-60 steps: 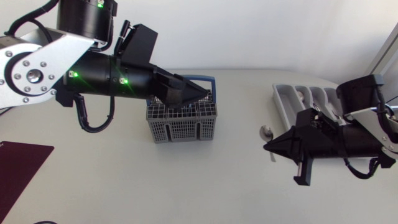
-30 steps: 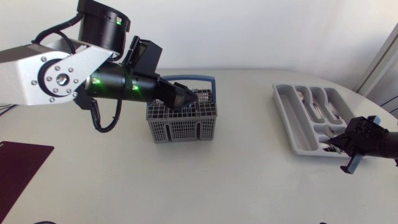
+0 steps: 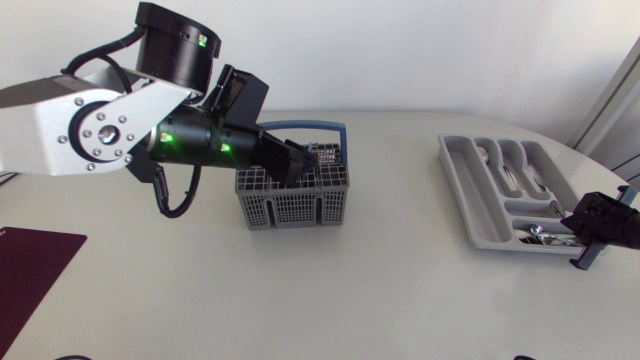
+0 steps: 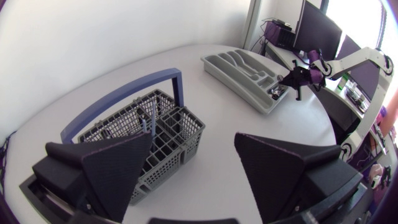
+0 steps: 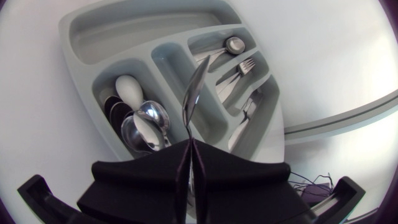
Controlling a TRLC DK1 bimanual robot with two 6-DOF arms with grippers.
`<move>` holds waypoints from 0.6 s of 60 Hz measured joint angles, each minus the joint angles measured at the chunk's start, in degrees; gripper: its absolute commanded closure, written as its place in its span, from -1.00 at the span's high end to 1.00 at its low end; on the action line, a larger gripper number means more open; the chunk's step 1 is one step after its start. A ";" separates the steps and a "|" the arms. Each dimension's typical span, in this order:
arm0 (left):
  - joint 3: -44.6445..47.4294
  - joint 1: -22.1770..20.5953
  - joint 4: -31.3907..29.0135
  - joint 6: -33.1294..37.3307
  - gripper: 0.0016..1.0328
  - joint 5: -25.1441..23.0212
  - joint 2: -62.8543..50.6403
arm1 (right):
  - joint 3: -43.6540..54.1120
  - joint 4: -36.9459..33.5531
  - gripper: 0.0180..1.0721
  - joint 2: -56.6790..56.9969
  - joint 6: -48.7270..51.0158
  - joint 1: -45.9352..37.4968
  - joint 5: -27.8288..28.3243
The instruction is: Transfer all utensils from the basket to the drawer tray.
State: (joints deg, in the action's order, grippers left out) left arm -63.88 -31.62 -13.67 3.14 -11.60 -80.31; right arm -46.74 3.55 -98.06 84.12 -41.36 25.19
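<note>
A spoon at the tray, and more to fetch from the basket.

The right claw (image 5: 189, 144) is pinched tight on a thin silver spoon (image 5: 191, 93), which points out ahead of it. This claw hangs at the end of the grey drawer tray (image 3: 470, 200) that is farthest from the basket (image 3: 290, 210). The spoon is not put down yet. The tray lies on the white bench (image 3: 400, 300), well apart from the basket. It already holds a heap of spoons (image 5: 140, 118) in one slot and a spoon, forks (image 5: 239, 68) and knives in other slots, so I think a good part of the job is done. The left claw (image 4: 193, 140) is spread wide and holds nothing, just above the basket. A couple of thin handles (image 4: 149, 121) stick up inside the basket. I cannot tell how many more are in there, but those need to go across too.
</note>
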 measured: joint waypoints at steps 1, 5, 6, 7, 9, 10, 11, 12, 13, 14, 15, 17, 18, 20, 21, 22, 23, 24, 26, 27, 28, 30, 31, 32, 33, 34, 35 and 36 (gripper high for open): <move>0.11 0.04 0.00 0.02 0.79 0.13 0.00 | 0.02 0.33 -0.85 0.00 0.15 0.00 -0.09; 0.28 0.39 -0.39 0.13 0.79 0.17 0.00 | 0.20 1.11 -0.64 -0.07 1.25 0.00 -0.87; 0.33 0.42 -0.42 0.13 0.79 0.22 0.00 | 0.31 1.27 -0.57 -0.09 1.46 0.00 -1.09; 0.39 0.44 -0.46 0.13 0.79 0.24 0.00 | 0.44 1.36 -0.49 -0.11 1.70 0.00 -1.09; 0.44 0.66 -0.66 0.15 0.79 0.46 0.00 | 0.94 1.44 -0.42 -0.11 2.19 0.00 -1.31; 0.44 0.76 -0.76 0.15 0.79 0.57 0.00 | 1.22 1.44 -0.36 -0.09 2.60 0.00 -1.33; 0.44 0.81 -0.83 0.15 0.79 0.68 0.00 | 1.57 1.44 -0.32 -0.11 2.82 0.00 -1.40; 0.50 0.92 -0.87 0.17 0.79 1.05 0.00 | 1.95 1.55 -0.26 -0.09 3.13 0.00 -1.53; 0.52 1.03 -0.92 0.17 0.79 1.22 0.00 | 2.43 1.68 -0.18 -0.09 3.45 0.00 -1.77; 0.52 1.14 -1.03 0.15 0.79 1.27 0.00 | 2.86 1.92 -0.10 -0.11 3.65 0.00 -2.01; 0.55 1.20 -1.05 0.17 0.79 1.27 0.00 | 3.37 2.25 -0.03 -0.09 3.85 0.00 -2.25; 0.63 1.44 -1.05 0.17 0.79 1.44 0.00 | 4.22 2.75 0.07 -0.09 4.33 0.00 -2.60; 0.63 1.53 -1.07 0.15 0.79 1.42 0.00 | 4.63 2.95 0.12 -0.09 4.52 0.00 -2.69; 0.63 1.70 -1.20 0.17 0.79 1.46 0.00 | 5.66 4.13 0.23 0.07 4.94 -0.02 -2.80; 0.63 1.75 -1.27 0.17 0.79 1.46 0.00 | 5.75 4.31 0.26 0.26 5.07 -0.02 -2.78; 0.63 1.84 -1.40 0.17 0.79 1.46 0.00 | 5.86 4.42 0.28 0.48 5.11 -0.02 -2.95; 0.63 1.90 -1.44 0.17 0.79 1.46 0.00 | 5.97 4.39 0.29 0.83 5.11 -0.02 -2.95; 0.63 1.90 -1.44 0.15 0.79 1.49 0.00 | 6.19 4.37 0.31 1.29 5.14 -0.02 -2.97; 0.63 1.88 -1.44 0.17 0.79 1.62 0.00 | 6.69 4.13 0.33 2.30 5.11 -0.02 -2.97; 0.63 1.90 -1.46 0.15 0.79 1.66 0.00 | 6.91 3.89 0.33 2.80 5.11 -0.02 -2.99; 0.70 1.90 -1.44 0.17 0.79 1.66 0.00 | 7.06 3.45 0.33 3.39 5.11 -0.09 -2.97; 0.81 1.90 -1.44 0.17 0.79 1.68 0.00 | 7.34 2.08 0.34 4.74 5.11 -0.24 -2.95; 0.85 1.90 -1.44 0.17 0.79 1.68 0.00 | 7.43 1.20 0.37 5.49 5.09 -0.31 -2.91; 0.90 1.95 -1.44 0.17 0.79 1.68 0.00 | 7.45 0.35 0.39 6.19 5.07 -0.39 -2.73; 0.96 1.95 -1.44 0.17 0.79 1.68 0.00 | 7.45 -0.59 0.39 6.91 5.03 -0.39 -2.60; 1.01 1.95 -1.44 0.15 0.79 1.73 0.00 | 7.45 -1.77 0.40 7.91 4.98 -0.42 -2.40; 1.07 1.95 -1.44 0.17 0.79 1.86 0.00 | 7.45 -2.56 0.42 8.74 4.76 -0.46 -2.19; 1.18 1.95 -1.44 0.17 0.79 1.86 0.00 | 7.45 -3.41 0.42 9.66 4.59 -0.48 -1.90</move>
State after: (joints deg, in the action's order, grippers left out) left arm -62.70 -29.67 -15.11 3.31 -9.74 -80.31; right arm -39.29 0.14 -88.40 88.71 -41.85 23.29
